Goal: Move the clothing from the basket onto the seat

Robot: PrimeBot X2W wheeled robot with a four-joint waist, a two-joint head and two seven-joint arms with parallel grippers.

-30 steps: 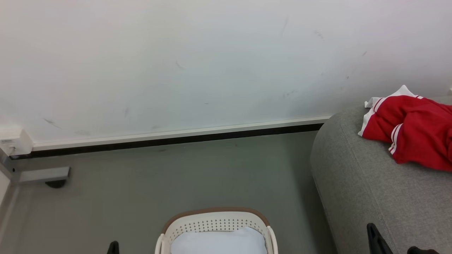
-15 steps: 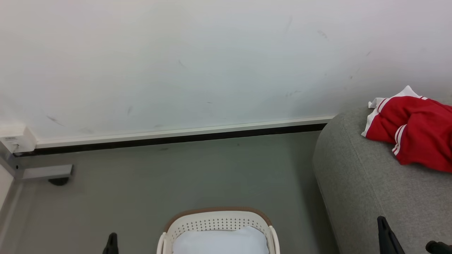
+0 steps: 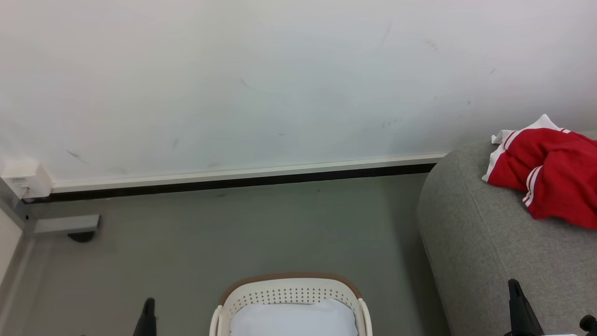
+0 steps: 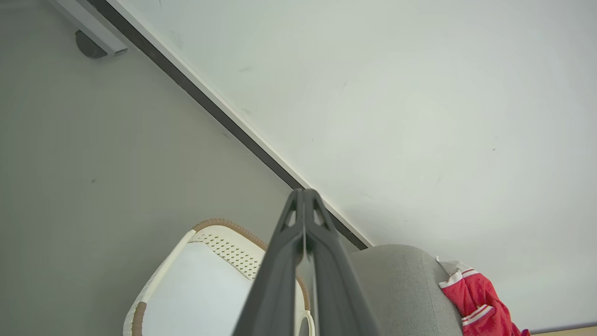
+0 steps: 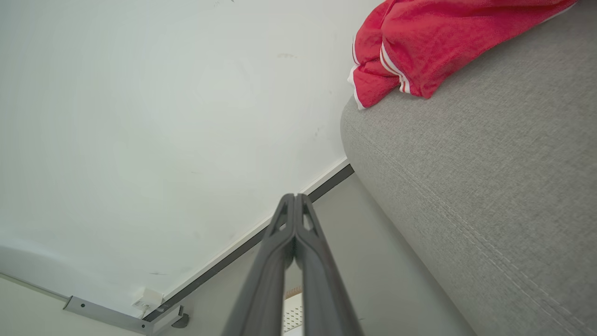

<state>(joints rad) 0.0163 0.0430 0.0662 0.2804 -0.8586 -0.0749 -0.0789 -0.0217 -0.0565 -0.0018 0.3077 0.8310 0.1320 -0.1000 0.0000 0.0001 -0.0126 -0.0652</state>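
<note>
We see the clothing (image 3: 550, 172) as a crumpled heap of bright red soft fabric, with paired white stripes running down its folds and a white edge along its near hem. A small white flap sticks up at its far corner. Any writing on it is too small for us to read. The heap lies on top of the seat (image 3: 485, 242), a light grey upholstered sofa with a rounded end and a stitched seam along its side.

In the head view our right gripper (image 3: 513, 284) rises from the bottom edge in front of the seat. The clothing sits ahead of it and a little to its right, well apart from its tips. In the right wrist view its two long dark fingers are pressed together along their length, clenched on nothing, and point up past the rounded end of the seat towards the wall.

Our left gripper (image 3: 148, 308) shows as a dark tip at the lower left. In its own wrist view its fingers are likewise closed flat against each other and empty.

The basket (image 3: 289, 291), cream-white with perforated walls and a brown rim, stands on the grey floor (image 3: 261, 233) between the two grippers, nearer the left one. Inside it lies a pale blue-white lining cloth (image 3: 294, 319). A small white box (image 3: 25, 179) on the wall, far left of the left gripper, carries a mark we cannot read.
</note>
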